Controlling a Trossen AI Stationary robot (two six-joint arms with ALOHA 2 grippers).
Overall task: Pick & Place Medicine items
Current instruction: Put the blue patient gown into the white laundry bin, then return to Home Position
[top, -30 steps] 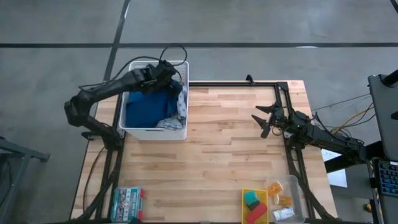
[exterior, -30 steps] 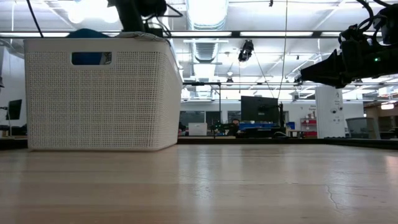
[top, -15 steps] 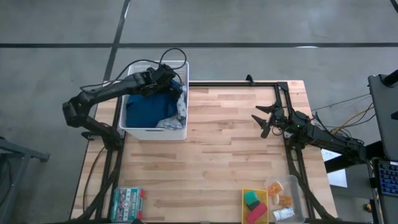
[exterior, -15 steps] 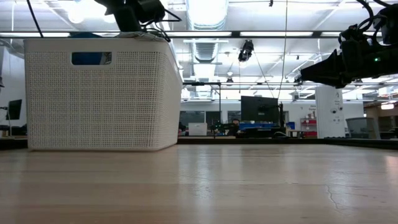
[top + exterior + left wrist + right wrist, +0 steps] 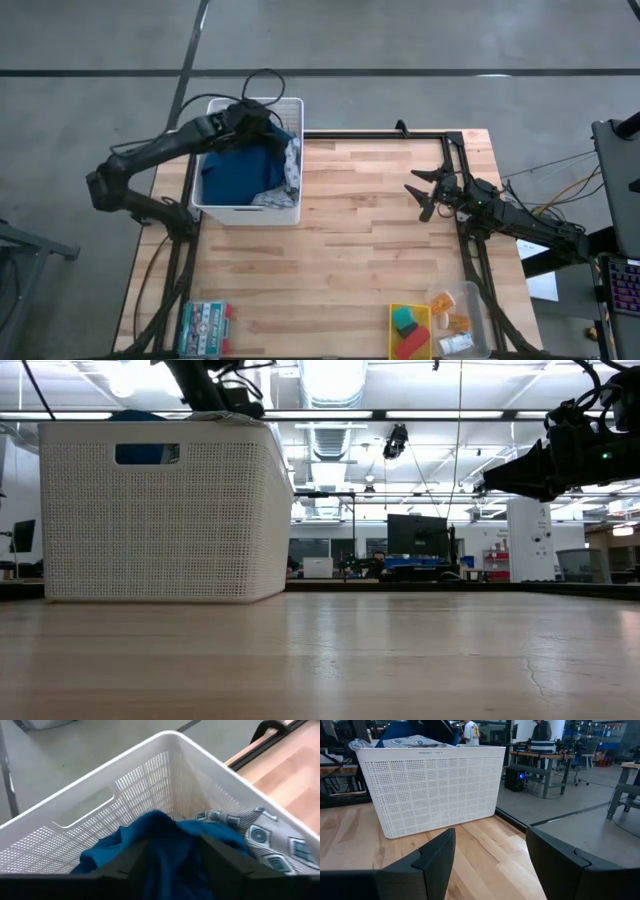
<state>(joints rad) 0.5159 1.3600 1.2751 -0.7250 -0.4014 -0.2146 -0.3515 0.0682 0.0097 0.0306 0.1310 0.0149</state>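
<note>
The medicine items lie in a clear tub at the table's near right corner: a small white carton and tiny orange pieces. My left gripper hangs open over the white basket at the far left corner. In the left wrist view my left gripper has a hump of blue cloth rising between its fingers. My right gripper hovers open above the table's right side, far from the tub. In the right wrist view my right gripper faces the basket. My left gripper comes from above at the blue cloth's raised hump, one finger on either side of it. Whether the fingers touch the cloth, I cannot tell. The cloth lies in the basket.
A yellow tray with green and pink blocks sits left of the clear tub. A flat green-and-white box with red ends lies at the near left corner. A patterned grey cloth also fills the basket. Bare wood spreads across the table's middle.
My left arm has swung a little toward the table's left, but its gripper has stayed nearly in place above the basket. The right arm has kept still.
</note>
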